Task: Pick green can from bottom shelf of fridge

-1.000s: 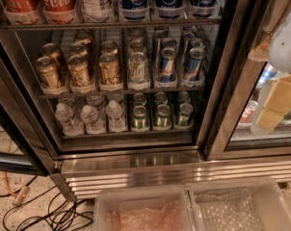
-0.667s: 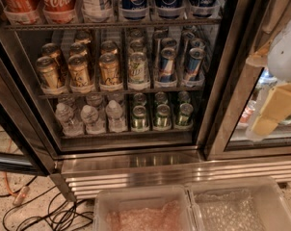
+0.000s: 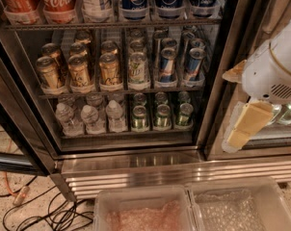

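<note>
By the fridge (image 3: 136,160), the tool (image 3: 238,134) hangs apart from the green can (image 3: 184,113).

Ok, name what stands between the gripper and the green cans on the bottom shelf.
Camera view: a dark upright frame post separates the gripper, at right, from the green cans.

Six green cans (image 3: 162,115), one gripper (image 3: 238,134) right
</note>
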Available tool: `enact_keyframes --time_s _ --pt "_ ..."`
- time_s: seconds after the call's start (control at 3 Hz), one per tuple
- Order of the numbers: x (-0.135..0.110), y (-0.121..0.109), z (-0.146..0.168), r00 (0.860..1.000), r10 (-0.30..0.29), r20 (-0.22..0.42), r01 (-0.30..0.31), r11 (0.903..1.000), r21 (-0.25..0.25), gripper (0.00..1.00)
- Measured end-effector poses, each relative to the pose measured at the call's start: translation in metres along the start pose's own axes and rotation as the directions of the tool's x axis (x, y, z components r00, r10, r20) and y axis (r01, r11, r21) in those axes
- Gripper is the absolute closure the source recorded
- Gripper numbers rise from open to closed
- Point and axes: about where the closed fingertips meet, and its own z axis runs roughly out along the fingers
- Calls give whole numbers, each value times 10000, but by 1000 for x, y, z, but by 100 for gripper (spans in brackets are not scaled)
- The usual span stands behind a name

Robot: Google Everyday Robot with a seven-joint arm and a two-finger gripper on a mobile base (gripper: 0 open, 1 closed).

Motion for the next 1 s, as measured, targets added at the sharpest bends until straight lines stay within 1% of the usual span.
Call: enact_keyframes --time_s 0.33,0.67,1.0 --pt "-1 1 -1 9999 13 135 -14 10000 62 0" --pt "-4 14 30 9943 476 950 -439 9982 -404 0" --pt "-3 42 80 9678 1694 1860 -1483 9814 -1222 0"
